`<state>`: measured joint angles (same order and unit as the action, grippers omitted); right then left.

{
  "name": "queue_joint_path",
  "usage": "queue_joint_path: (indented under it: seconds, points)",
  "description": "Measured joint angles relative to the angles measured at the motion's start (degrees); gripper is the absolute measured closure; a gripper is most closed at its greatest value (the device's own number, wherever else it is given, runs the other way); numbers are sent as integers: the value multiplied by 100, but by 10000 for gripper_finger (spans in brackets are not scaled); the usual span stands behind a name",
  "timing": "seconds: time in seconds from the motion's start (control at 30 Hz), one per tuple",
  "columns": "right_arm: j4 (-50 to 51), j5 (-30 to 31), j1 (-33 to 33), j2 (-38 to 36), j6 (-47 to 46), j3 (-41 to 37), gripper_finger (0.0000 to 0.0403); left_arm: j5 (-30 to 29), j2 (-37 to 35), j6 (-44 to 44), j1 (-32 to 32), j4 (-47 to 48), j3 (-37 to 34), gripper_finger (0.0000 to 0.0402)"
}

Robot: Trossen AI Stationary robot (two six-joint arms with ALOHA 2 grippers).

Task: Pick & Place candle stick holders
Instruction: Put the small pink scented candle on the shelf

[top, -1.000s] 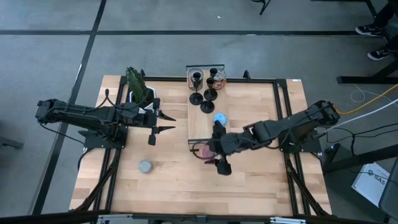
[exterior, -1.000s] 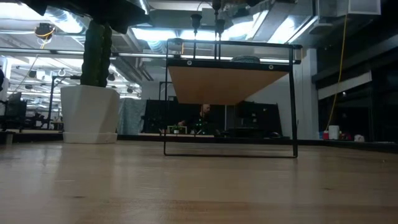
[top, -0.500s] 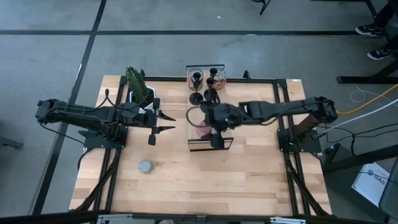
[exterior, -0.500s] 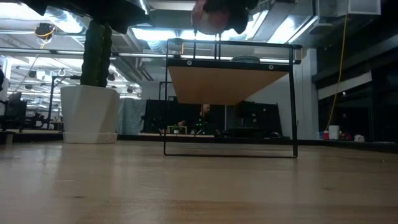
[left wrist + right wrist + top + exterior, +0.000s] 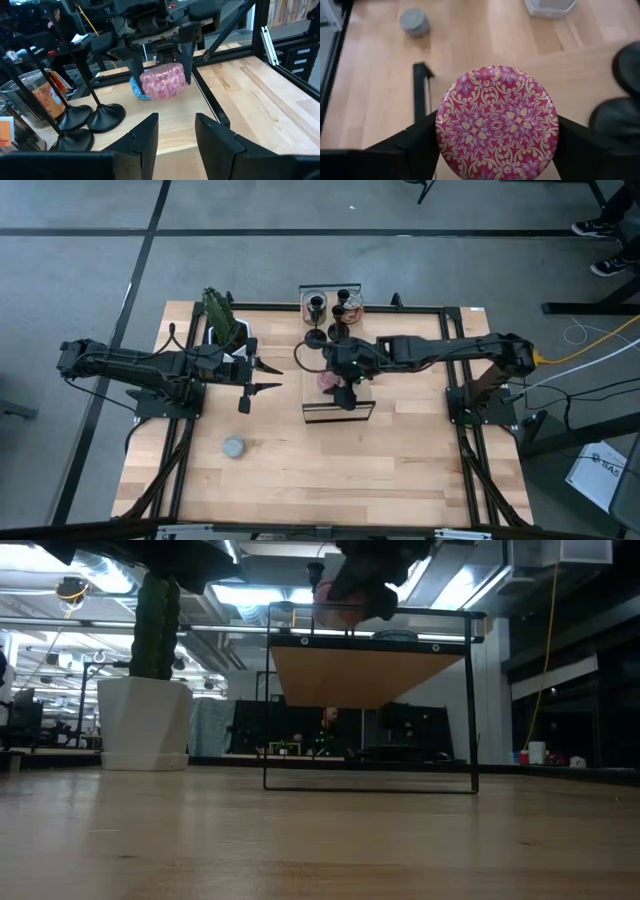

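Beside the pink patterned disc (image 5: 497, 122), two candle stick holders (image 5: 622, 100) show only dark bases — cut by the edge. The disc hides the right pincer (image 5: 495, 150) fingertips.

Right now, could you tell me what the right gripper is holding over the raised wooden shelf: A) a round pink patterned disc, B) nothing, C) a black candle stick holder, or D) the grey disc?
A: the right wrist view shows the right gripper clamped on either side of a round pink patterned disc, and the left wrist view shows it held above the raised wooden shelf.
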<state>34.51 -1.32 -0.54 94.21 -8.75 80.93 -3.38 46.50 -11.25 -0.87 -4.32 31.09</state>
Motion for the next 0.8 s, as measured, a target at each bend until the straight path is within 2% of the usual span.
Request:
queue_joint_path:
  seconds: [0.2,0.8]
  points:
    - [152,575,4,44,-354,-2,96,0,-2,1,0,21,-1,279]
    - [227,1019,-26,256,-542,-2,84,0,0,1,-1,-15,0,278]
